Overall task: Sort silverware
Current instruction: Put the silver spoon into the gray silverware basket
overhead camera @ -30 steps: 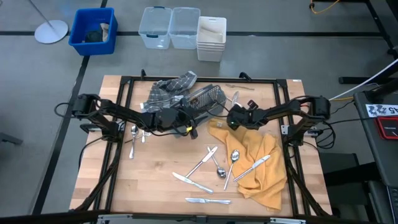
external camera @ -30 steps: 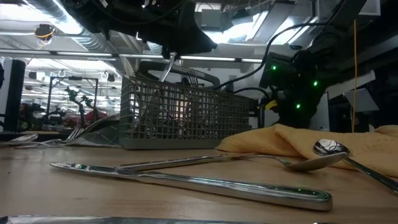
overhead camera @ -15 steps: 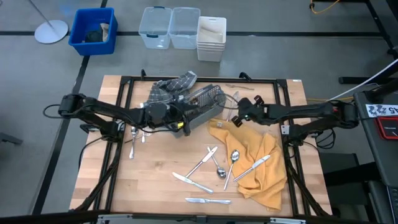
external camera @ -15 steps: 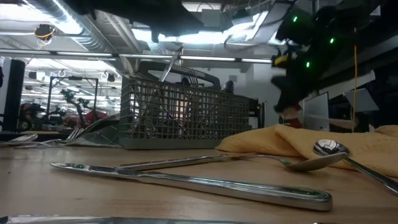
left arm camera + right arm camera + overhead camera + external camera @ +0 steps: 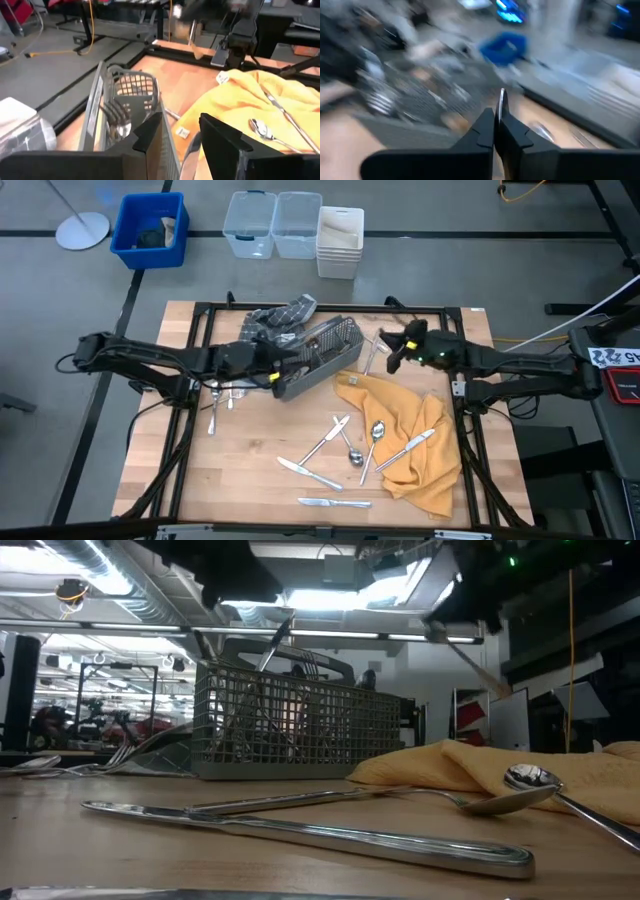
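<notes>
Grey wire-mesh caddy (image 5: 318,357) sits tilted at the wooden table's (image 5: 250,480) far side, the left gripper (image 5: 281,364) hovering part open above it. The right gripper (image 5: 393,356), just beside it, pinches a slim silver utensil (image 5: 369,356). More shiny silverware (image 5: 340,448) lies near the yellow cloth (image 5: 415,445).

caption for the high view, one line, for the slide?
Left gripper hovers above the wire caddy while the right gripper carries a utensil toward it; more silverware awaits.
</notes>
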Controlling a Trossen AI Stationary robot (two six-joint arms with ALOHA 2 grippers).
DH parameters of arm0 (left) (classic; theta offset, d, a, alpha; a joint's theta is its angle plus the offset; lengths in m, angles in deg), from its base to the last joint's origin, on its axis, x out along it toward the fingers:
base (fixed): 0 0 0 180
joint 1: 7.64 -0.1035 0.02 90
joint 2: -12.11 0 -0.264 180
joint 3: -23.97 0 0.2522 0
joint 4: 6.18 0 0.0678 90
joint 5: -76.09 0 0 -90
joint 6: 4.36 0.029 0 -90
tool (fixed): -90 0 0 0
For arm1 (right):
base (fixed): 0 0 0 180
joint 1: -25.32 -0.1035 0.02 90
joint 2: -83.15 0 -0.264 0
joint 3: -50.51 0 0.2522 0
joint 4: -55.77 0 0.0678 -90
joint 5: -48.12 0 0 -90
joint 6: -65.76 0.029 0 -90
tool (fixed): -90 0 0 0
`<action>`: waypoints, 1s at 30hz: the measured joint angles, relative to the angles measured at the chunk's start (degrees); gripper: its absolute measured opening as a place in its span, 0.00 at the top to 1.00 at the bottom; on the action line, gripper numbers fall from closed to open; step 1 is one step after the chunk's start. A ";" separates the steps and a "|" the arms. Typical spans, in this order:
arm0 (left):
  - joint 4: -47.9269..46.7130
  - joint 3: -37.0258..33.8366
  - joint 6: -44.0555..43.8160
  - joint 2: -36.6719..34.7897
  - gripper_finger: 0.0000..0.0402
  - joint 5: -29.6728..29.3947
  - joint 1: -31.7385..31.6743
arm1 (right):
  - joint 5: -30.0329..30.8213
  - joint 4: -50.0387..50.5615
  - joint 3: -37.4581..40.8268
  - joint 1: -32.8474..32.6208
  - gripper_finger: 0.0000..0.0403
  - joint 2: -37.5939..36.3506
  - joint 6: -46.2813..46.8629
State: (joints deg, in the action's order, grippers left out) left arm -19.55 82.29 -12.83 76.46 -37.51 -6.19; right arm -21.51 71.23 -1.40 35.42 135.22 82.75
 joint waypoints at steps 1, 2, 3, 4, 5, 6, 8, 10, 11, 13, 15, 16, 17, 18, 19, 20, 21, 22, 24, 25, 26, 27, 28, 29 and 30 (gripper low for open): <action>-0.77 0.00 -0.34 -0.11 0.70 0.02 0.00 | -2.20 -3.44 0.00 0.04 0.97 0.09 -1.36; -0.86 0.00 -0.53 -0.16 0.70 0.00 0.00 | -4.07 -6.86 0.00 0.04 0.97 0.36 -2.88; -1.17 0.00 -0.60 -0.16 0.70 0.00 0.00 | -6.17 -10.61 0.00 0.04 0.97 0.78 -4.21; -1.66 0.00 -0.58 -0.18 0.70 0.00 0.00 | -8.38 -14.13 -0.02 0.04 0.97 1.33 -5.53; -1.78 0.00 -0.56 -0.16 0.70 0.00 0.00 | -10.56 -17.05 -0.02 0.04 0.97 1.86 -6.72; -1.69 0.00 -0.58 -0.15 0.70 0.02 0.00 | -12.78 -19.83 -0.02 0.04 0.97 2.55 -7.78; -1.74 0.00 -0.57 -0.14 0.70 0.00 0.00 | -16.92 -25.75 -0.02 0.04 0.97 4.16 -9.87; -1.82 0.00 -0.56 -0.12 0.70 0.00 0.00 | -20.72 -31.20 -0.02 0.04 0.97 6.11 -11.64; -1.80 0.00 -0.56 -0.10 0.70 0.02 0.00 | -22.31 -33.74 -0.09 0.04 0.97 7.29 -12.68; -1.82 0.00 -0.56 -0.10 0.70 0.01 0.00 | -25.92 -38.17 -0.07 0.04 0.97 9.70 -14.45; -2.04 0.00 -0.56 -0.10 0.70 0.02 0.00 | -29.17 -42.57 -0.07 0.04 0.97 12.45 -16.17; -2.03 0.00 -0.56 -0.10 0.70 0.02 0.00 | -30.76 -44.61 -0.07 0.04 0.97 13.78 -17.12; -1.98 0.00 -0.56 -0.10 0.70 0.02 0.00 | -32.26 -46.37 -0.07 0.04 0.97 15.22 -17.89; -2.00 0.00 -0.59 -0.10 0.70 0.02 0.00 | -33.43 -48.23 -0.07 0.04 0.97 16.82 -18.82; -1.99 0.00 -0.66 -0.10 0.70 0.02 0.00 | -34.60 -50.33 -0.07 0.04 0.97 18.38 -19.30; -2.08 0.00 -0.76 -0.10 0.70 0.02 0.00 | -35.74 -52.09 -0.07 0.04 0.97 19.90 -19.99; -2.19 0.00 -0.76 -0.10 0.70 0.02 0.00 | -36.47 -54.16 -0.07 0.04 0.97 21.40 -20.47; -2.38 0.00 -0.78 -0.10 0.70 0.00 0.00 | -36.73 -56.44 -0.07 0.04 0.97 22.95 -20.68; -3.01 0.00 -1.31 -0.10 0.70 0.02 0.00 | -36.95 -60.39 -0.07 0.04 0.97 25.76 -20.78; -3.10 0.00 -1.74 -0.10 0.70 0.02 0.00 | -36.95 -62.25 -0.07 0.04 0.97 27.17 -20.95; -3.15 0.00 -2.24 -0.10 0.70 0.02 0.00 | -36.95 -64.27 -0.07 0.04 0.97 28.63 -21.31; -3.23 0.00 -2.90 -0.10 0.70 0.02 0.00 | -36.95 -66.36 -0.07 0.04 0.97 30.03 -21.76; -3.24 0.00 -3.21 -0.10 0.70 0.02 0.00 | -36.95 -68.35 -0.07 0.05 0.97 31.36 -21.94; -3.27 0.00 -3.42 -0.10 0.70 0.02 0.00 | -36.90 -70.51 -0.07 0.06 0.97 32.74 -22.02; -3.31 0.00 -3.59 -0.10 0.70 0.02 0.02 | -36.47 -72.64 -0.07 0.06 0.97 34.17 -22.11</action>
State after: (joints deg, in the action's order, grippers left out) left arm -22.86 82.29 -16.42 76.36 -37.48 -6.17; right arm -57.98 -1.40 -1.47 35.48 169.39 60.64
